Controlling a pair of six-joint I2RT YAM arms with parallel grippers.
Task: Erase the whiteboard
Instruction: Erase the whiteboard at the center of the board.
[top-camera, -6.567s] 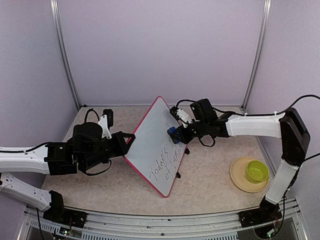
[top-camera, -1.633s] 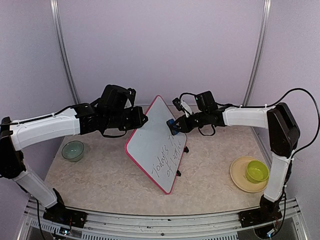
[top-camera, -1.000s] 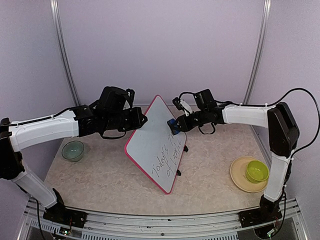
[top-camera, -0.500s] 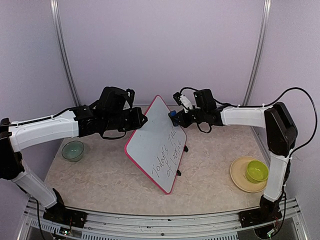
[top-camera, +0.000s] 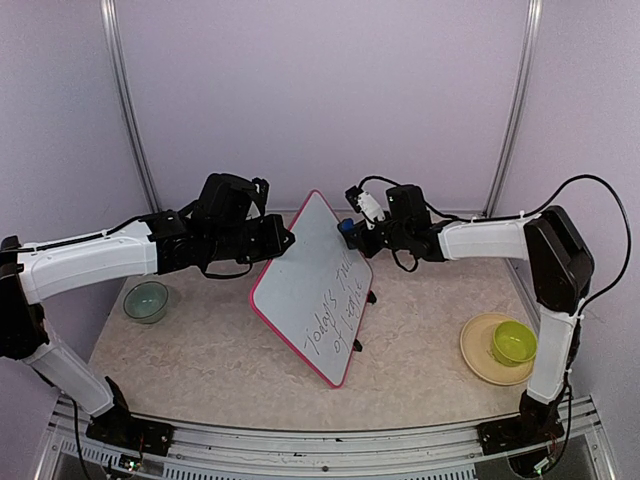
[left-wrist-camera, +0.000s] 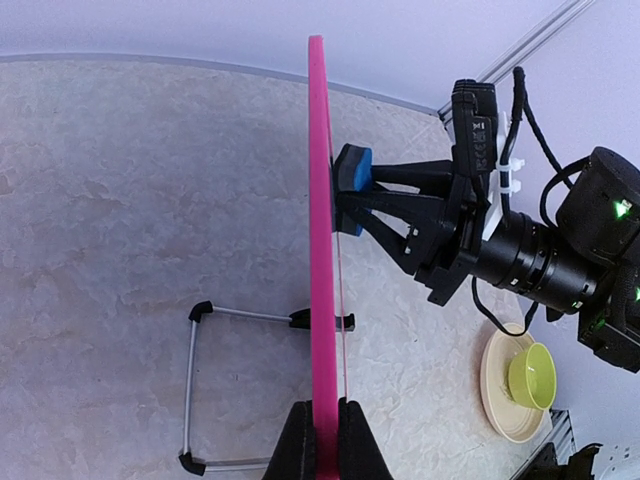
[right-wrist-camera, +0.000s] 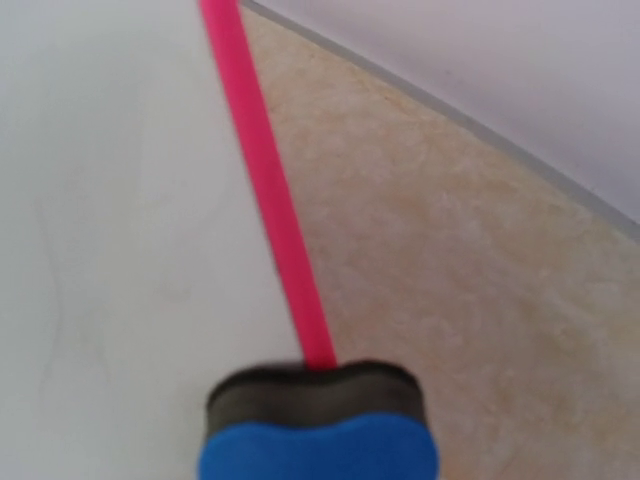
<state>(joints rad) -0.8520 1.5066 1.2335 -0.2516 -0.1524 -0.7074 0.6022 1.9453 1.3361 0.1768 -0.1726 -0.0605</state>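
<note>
The left jaws clench the pink rim of the whiteboard (top-camera: 305, 290). The right jaws grasp a blue eraser (top-camera: 345, 228), pressed against the board's upper edge. The board stands tilted mid-bench (top-camera: 420, 340), between both arms, with handwriting (top-camera: 335, 320) across its lower half.

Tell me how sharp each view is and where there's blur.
Top external: evenly lit and sharp, the writing on the whiteboard readable as strokes. Left wrist: crisp, the whiteboard seen edge-on. Right wrist: soft all over, the blue eraser at the bottom edge too close to focus.
</note>
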